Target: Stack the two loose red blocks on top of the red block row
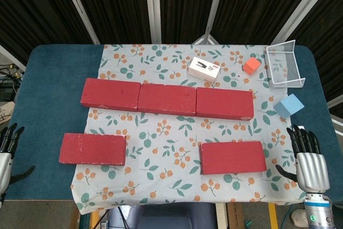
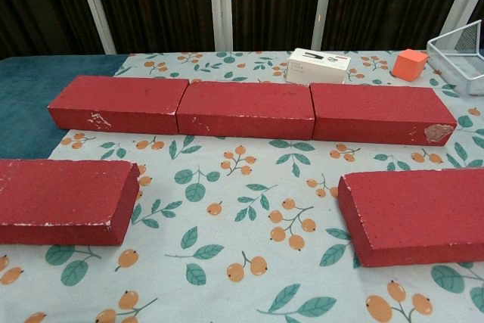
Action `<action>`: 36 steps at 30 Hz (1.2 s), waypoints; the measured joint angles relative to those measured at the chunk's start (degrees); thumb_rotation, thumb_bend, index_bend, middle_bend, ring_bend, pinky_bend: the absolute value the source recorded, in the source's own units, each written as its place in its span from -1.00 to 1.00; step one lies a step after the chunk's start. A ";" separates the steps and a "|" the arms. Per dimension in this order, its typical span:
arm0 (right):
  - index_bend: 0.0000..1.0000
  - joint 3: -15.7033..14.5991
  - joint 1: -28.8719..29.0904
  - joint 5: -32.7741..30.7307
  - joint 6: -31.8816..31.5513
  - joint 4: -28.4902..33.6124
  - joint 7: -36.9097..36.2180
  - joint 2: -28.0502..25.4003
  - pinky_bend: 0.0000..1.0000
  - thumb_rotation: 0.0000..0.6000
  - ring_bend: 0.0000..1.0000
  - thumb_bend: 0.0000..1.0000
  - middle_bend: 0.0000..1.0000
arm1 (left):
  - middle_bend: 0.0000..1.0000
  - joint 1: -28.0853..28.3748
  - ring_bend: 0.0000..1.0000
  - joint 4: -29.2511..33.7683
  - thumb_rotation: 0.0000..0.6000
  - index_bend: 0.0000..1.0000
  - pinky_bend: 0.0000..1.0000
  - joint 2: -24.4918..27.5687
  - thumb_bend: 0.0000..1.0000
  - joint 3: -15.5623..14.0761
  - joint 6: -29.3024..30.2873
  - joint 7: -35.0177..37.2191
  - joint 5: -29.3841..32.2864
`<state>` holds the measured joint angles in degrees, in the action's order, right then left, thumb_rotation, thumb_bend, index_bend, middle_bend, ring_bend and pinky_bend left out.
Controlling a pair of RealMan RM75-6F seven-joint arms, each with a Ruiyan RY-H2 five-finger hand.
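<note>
A row of three red blocks (image 1: 167, 100) (image 2: 249, 109) lies across the middle of the floral cloth. One loose red block (image 1: 92, 149) (image 2: 64, 200) lies flat at the front left, another (image 1: 232, 157) (image 2: 417, 215) at the front right. My left hand (image 1: 6, 151) hovers above the table's left edge, fingers spread, holding nothing, well left of the left block. Beyond the right block, my right hand (image 1: 309, 159) stays at the right edge, fingers apart and empty. Neither hand shows in the chest view.
A small white box (image 1: 204, 70) (image 2: 318, 66) and an orange cube (image 1: 251, 66) (image 2: 410, 64) sit behind the row. A white wire basket (image 1: 285, 65) (image 2: 459, 57) stands at the back right. A light blue cube (image 1: 289, 105) lies right of the row.
</note>
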<state>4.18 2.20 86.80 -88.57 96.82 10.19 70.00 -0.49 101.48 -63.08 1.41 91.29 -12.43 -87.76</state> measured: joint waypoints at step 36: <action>-1.00 -7.28 4.26 2.91 15.11 10.50 -1.87 -10.00 -1.00 1.00 -1.00 -0.89 -1.00 | -1.00 -0.94 -1.00 0.29 1.00 -0.84 -0.90 0.59 -1.00 0.01 1.82 1.53 -1.01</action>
<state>-3.10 6.45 89.71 -73.47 107.31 8.32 60.00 -1.44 101.76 -62.49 1.41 93.11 -10.90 -88.78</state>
